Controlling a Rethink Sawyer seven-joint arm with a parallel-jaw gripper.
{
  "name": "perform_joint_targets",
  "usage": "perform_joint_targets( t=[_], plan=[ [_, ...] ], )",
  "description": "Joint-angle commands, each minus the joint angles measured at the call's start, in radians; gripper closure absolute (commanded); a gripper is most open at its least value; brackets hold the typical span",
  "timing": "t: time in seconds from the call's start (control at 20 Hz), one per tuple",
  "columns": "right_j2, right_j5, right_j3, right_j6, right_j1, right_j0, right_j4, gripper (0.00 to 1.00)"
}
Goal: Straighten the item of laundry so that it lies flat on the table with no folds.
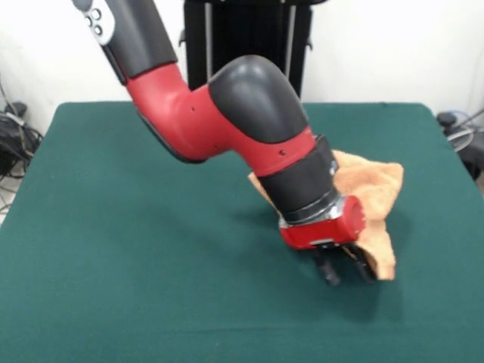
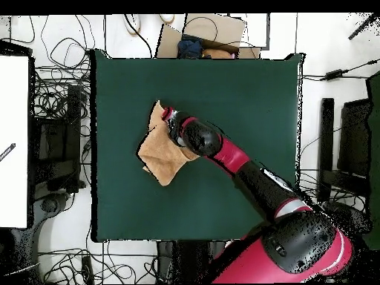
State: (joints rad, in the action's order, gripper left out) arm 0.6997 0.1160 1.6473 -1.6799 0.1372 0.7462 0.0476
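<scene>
End effector [image 1: 345,271] is down at the towel's [image 1: 376,198] near edge in the front view. It's released, not clamped on cloth, with the fingers visibly spread apart. Towel sits toward one side of the bench [image 1: 113,227], bunched with folded-over flaps and partly under the arm.

Risks:
- A pull with a weak pinch could slip off.
- Dragging could add a fold.
- Dragging could also slide the whole towel instead of spreading it.

Count: 1 towel, 1 arm, 1 end effector, 1 bench.
</scene>
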Motion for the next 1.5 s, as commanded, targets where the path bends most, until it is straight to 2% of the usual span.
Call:
perform_joint_targets(
  t=[0.05,0.65,0.85,1.3,1.5],
  plan=[
    [0.111,0.122,0.051,-0.008,-0.054,-0.013,0.045,0.0],
    [0.095,0.078,0.134,-0.115,0.021,-0.045,0.008,0.0],
    [0.09,0.079,0.136,-0.119,0.033,-0.053,-0.002,0.0],
    [0.076,0.087,0.176,-0.169,0.127,-0.081,-0.04,0.0],
    [0.068,0.091,0.174,-0.172,0.131,-0.087,-0.05,0.0]
  ],
)
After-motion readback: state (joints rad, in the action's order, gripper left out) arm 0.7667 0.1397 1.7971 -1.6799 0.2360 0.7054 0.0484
